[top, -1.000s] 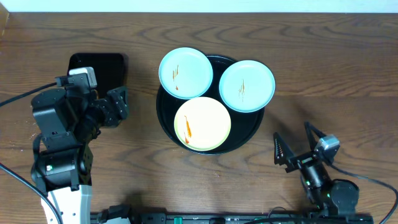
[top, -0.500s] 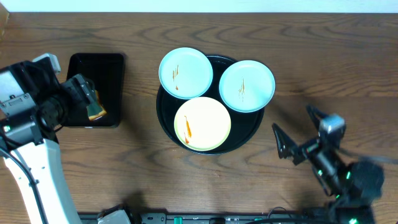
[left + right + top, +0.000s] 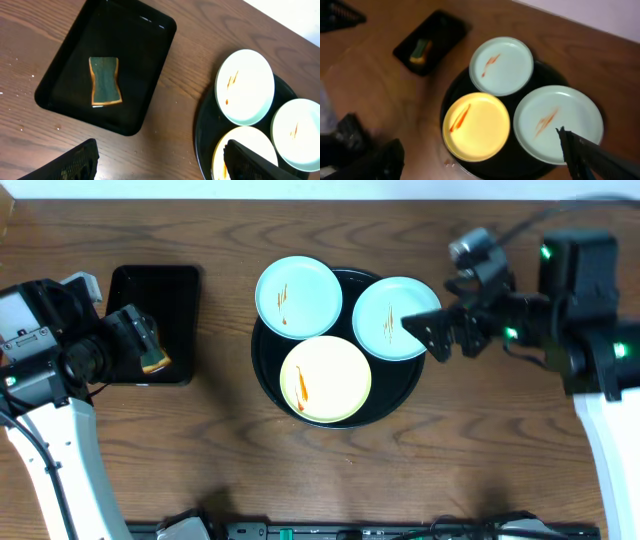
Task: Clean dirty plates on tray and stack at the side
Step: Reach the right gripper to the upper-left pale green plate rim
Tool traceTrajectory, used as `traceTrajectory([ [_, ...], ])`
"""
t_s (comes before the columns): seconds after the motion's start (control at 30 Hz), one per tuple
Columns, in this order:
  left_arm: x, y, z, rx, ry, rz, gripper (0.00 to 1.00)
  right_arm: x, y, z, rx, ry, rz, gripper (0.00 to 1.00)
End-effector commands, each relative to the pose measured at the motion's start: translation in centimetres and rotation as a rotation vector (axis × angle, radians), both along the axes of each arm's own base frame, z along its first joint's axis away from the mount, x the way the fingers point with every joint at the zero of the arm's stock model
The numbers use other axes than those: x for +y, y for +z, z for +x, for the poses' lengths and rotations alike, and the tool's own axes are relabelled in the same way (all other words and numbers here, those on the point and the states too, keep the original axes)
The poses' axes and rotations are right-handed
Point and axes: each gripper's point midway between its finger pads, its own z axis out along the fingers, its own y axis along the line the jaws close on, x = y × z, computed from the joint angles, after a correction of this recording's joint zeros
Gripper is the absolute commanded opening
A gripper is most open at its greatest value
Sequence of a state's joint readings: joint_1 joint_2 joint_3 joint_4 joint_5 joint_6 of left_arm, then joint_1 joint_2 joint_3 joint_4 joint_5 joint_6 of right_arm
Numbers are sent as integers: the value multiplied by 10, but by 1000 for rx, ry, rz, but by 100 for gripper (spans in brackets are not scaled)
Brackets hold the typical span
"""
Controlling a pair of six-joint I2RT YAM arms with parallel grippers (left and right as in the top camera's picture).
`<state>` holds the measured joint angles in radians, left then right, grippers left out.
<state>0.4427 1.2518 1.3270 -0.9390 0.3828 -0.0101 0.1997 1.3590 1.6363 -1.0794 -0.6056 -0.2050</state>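
A wooden table (image 3: 320, 480) is filling the overhead view, its dark brown grain running from side to side. A rectangular black tray (image 3: 135, 55) is sitting flat on it towards the left, its glossy floor catching a little light near the far rim. A sponge (image 3: 105, 81) is lying flat inside that tray, clear of its walls; it is showing a dark green face with a yellow-orange edge and is narrowing at the middle. A few pale specks (image 3: 32, 75) are lying on the wood just beside the tray. A white strip (image 3: 320, 190) is running along the table's far edge. At the far left corner a tan shape (image 3: 5, 215) is peeking in, possibly a box.
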Motion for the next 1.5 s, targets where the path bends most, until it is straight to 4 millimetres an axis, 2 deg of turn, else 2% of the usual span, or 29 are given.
traceTrajectory([
  [0.0, 3, 4, 2, -4, 1, 7, 81, 19, 10, 7, -34, 72, -30, 99],
  [0.07, 2, 3, 1, 3, 1, 4, 81, 28, 6, 13, -39, 94, -28, 99],
  [0.23, 0, 0, -2, 19, 8, -11, 81, 49, -17, 13, 73, 126, -11, 99],
  [0.37, -5, 1, -1, 19, 81, -114, 81, 58, -29, 17, 148, 105, 9, 99],
  [0.47, -10, 1, -3, 28, 113, -171, 81, 61, -27, 23, 135, 96, 23, 99],
  [0.77, -12, -4, -9, 63, 122, -183, 81, 66, -16, 35, 130, 43, 82, 99],
  [0.87, -13, -6, -11, 75, 123, -187, 81, 69, -18, 37, 126, 39, 74, 99],
  [0.97, -9, -7, -12, 78, 137, -169, 81, 70, -34, 47, 122, -4, 7, 99],
  [1.1, -2, -9, -11, 88, 158, -140, 81, 77, -64, 71, 146, -118, -70, 99],
  [1.3, -4, -18, -14, 129, 159, -156, 81, 107, -104, 66, 208, -67, -167, 99],
  [1.47, -1, -28, -8, 158, 161, -168, 81, 105, -127, 63, 254, -91, -372, 99],
])
